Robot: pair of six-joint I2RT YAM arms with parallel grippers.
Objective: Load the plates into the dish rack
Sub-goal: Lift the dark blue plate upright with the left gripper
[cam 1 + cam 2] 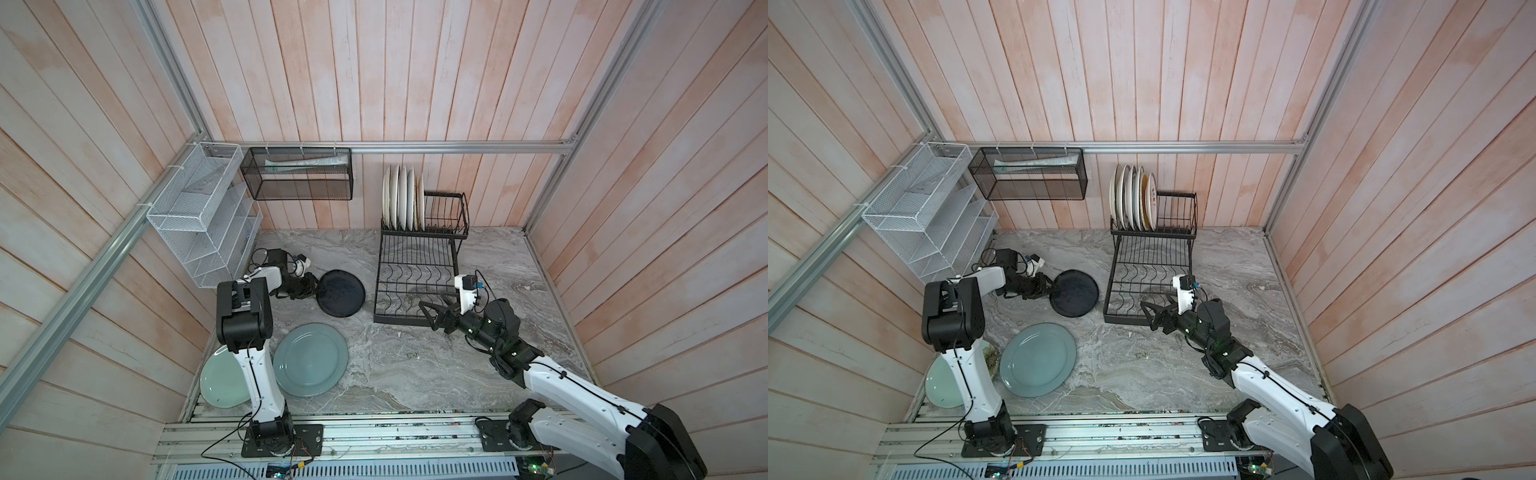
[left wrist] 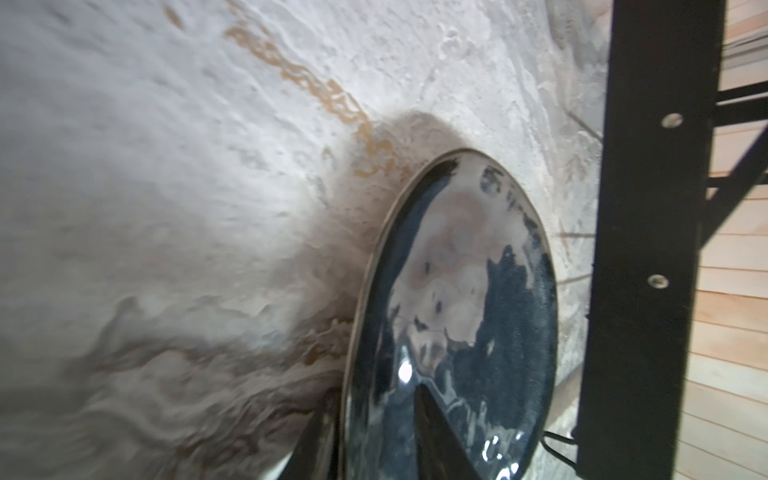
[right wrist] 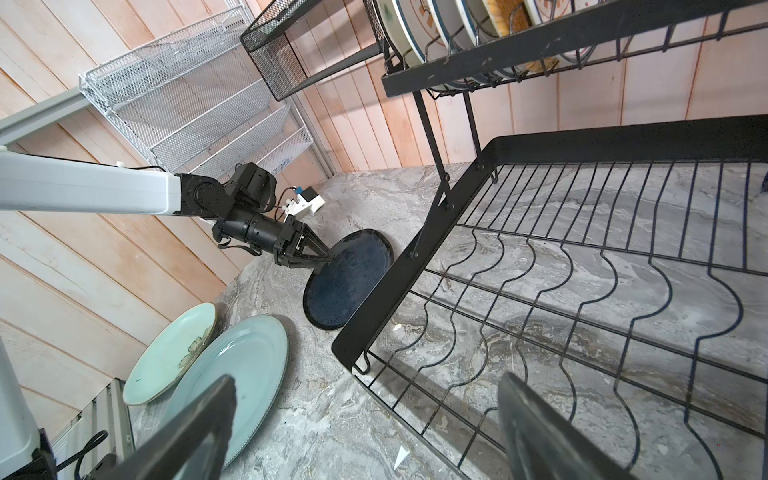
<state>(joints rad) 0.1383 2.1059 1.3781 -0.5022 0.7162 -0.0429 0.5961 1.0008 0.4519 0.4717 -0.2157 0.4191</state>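
The black plate (image 1: 341, 293) lies on the counter (image 1: 415, 365) in the middle of both top views. Only a thin strip of marble separates its right edge from the left side bar of the dish rack (image 1: 378, 286). The left fingers (image 3: 318, 247) are at the opposite, left rim of this plate. The left wrist view shows one finger over the glossy face and one under the rim, a little apart, but I cannot tell if they press on it. The white mesh organizer (image 1: 199, 232) hangs on the wall close behind that arm, so the room there is small. The right fingers (image 3: 195, 424) are spread very wide and hold nothing. In both top views they hang at the lower right corner of the rack's flat base, over its front bar. Several pale plates (image 1: 401, 203) stand on edge in the left part of the raised basket, at the upper centre. At the lower left the grey-blue plate (image 1: 311, 359) lies flat, and its rim meets the pale green plate (image 1: 220, 384), which reaches the left border of the counter. A wide bare stretch of counter opens at the lower centre, between these plates and the right arm.
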